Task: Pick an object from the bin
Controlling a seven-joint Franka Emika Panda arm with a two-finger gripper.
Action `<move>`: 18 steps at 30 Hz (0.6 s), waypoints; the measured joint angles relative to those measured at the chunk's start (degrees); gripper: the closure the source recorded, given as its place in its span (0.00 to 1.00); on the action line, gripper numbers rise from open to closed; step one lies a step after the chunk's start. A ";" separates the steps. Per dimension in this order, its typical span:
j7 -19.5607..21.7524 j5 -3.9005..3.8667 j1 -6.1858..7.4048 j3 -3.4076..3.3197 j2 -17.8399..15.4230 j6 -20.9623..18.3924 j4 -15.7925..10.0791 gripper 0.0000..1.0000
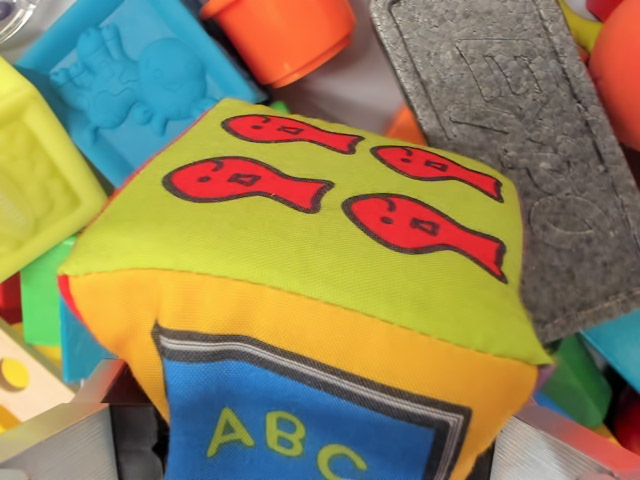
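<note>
A soft fabric cube [300, 250] fills the middle of the wrist view. Its top face is lime green with several red fish, and its near face is orange with a blue "ABC" patch. It sits tilted on the pile of toys in the bin. My gripper [300, 462] straddles the cube's lower part. One metal finger [60, 440] shows at the bottom left and the other [565, 450] at the bottom right. The fingers stand wide apart, close to the cube's sides. Their contact with the fabric is cut off by the picture's bottom edge.
Around the cube lie a light blue embossed block [120, 80], a yellow-green block [35, 185], an orange cup [285, 35], a grey foam slab [520, 140], and green [580, 380] and wooden [20, 385] pieces. They are packed tightly together.
</note>
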 joint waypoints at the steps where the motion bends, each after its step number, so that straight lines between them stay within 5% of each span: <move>1: 0.00 0.00 0.00 0.00 -0.34 -0.32 0.00 1.00; 18: 0.00 0.03 0.00 0.02 -6.87 -7.57 0.84 1.00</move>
